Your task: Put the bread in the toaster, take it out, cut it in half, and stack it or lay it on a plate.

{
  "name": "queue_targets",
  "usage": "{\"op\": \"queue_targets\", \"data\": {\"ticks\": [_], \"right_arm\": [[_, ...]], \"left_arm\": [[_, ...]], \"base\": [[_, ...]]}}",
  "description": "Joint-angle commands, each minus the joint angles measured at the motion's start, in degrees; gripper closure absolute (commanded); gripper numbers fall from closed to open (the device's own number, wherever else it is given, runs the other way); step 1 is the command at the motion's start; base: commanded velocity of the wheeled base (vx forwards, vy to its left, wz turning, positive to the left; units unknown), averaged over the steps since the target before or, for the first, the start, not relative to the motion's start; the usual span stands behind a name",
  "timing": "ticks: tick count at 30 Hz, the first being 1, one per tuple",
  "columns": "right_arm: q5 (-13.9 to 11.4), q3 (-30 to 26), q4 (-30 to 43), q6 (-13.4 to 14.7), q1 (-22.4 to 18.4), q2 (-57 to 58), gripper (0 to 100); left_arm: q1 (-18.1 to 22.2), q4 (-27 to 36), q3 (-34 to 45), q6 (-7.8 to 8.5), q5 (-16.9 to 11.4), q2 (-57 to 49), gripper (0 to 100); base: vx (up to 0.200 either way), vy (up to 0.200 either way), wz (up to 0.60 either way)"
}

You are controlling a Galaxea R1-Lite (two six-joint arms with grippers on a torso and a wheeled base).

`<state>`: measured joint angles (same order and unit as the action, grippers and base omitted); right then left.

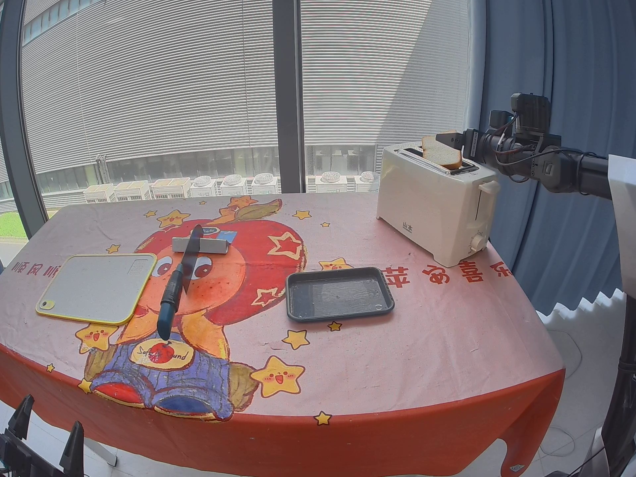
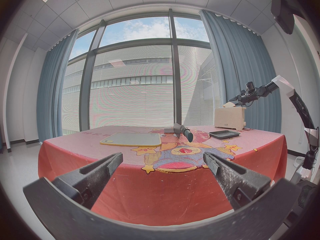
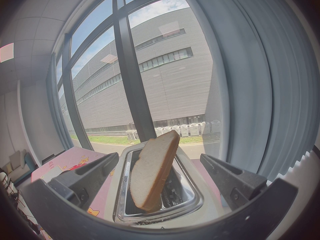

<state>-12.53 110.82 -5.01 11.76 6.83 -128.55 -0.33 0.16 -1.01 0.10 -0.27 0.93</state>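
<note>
Bread [image 3: 154,172] leans in toaster [image 1: 434,210] slot — between right tool's [image 3: 158,158] parted fingers, untouched.

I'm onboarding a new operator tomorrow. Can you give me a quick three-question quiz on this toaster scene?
1. True or false: the right gripper is shut on the bread.
2. What lies between the cutting board and the black tray? A knife, B spoon, C cup.
3. Fill in: the bread leans, tilted, out of the toaster's ____.
Key: 1 false, it is open; 2 A; 3 slot.
</note>
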Motion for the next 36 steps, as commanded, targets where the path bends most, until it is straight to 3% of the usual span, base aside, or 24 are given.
{"op": "queue_targets", "data": {"ticks": [1, 8, 9, 25, 36], "right_arm": [[0.1, 0.4, -0.1, 0.0, 0.3, -1.4, 0], [0.0, 0.8, -0.1, 0.0, 0.4, -1.5, 0], [0.0, 0.9, -0.1, 0.0, 0.4, -1.5, 100], [0.1, 0.7, -0.3, 0.0, 1.2, -0.8, 100], [0.5, -3.0, -1.2, 1.2, 2.1, 6.6, 100]], "left_arm": [[0.0, 0.0, 0.9, -0.01, 0.0, -0.9, 0], [0.0, 0.0, 0.9, -0.01, 0.0, -0.9, 0], [0.0, 0.0, 0.9, -0.01, 0.0, -0.9, 0], [0.0, 0.0, 0.9, -0.01, 0.0, -0.9, 0], [0.0, 0.0, 0.9, -0.01, 0.0, -0.9, 0]], "base": [[0.000, 0.000, 0.00], [0.000, 0.000, 0.00], [0.000, 0.000, 0.00], [0.000, 0.000, 0.00], [0.000, 0.000, 0.00]]}}
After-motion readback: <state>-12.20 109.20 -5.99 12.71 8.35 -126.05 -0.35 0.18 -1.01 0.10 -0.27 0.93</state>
